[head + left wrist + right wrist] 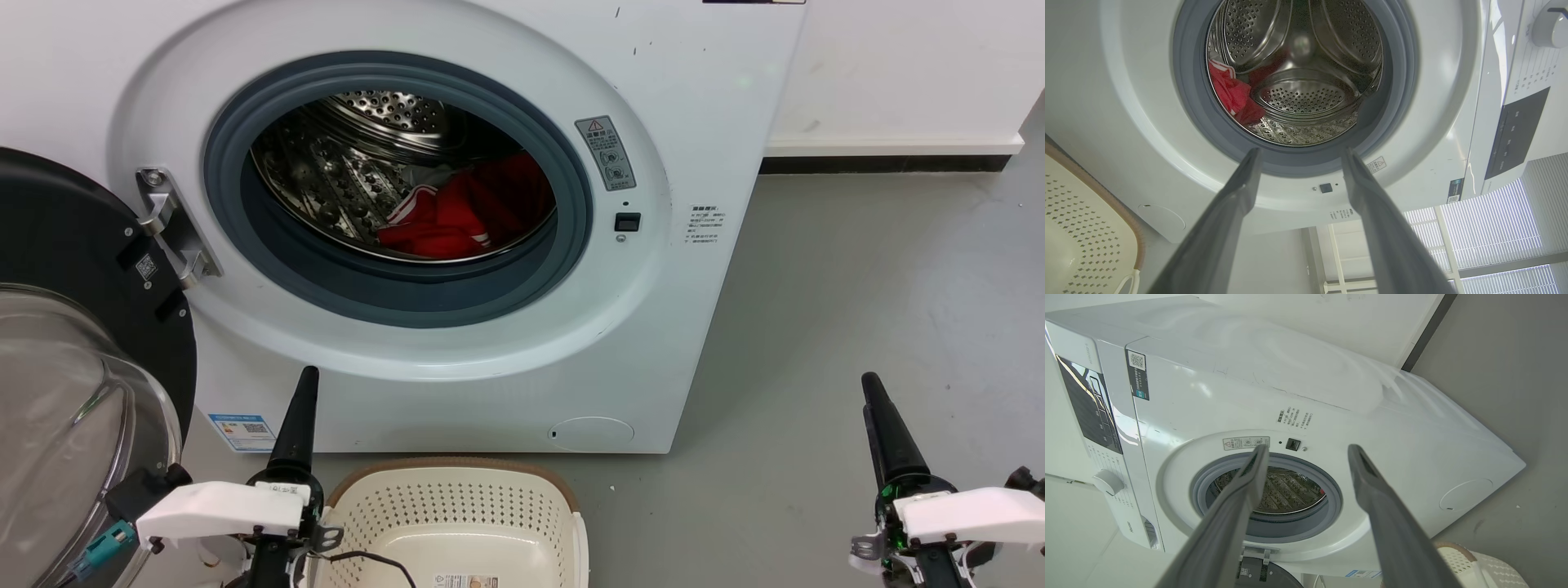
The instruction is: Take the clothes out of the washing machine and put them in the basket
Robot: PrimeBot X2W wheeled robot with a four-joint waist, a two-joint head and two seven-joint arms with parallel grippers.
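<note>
With left pincer [1302, 152] and right pincer [1308, 447] both gaping, red clothes [465, 216] (perhaps several pieces) lie centre-frame inside the washing machine [694, 122], basket [457, 498] bottom-centre.

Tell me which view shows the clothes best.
The head view: the clothes lie plainly in the drum, red folds and white stripes clear. The left wrist view shows part of the pile at the drum's side. The right wrist view shows barely a red sliver at the drum's rim.

The washing machine [710, 98] mouth is unobstructed, its door [57, 237] aside left.
</note>
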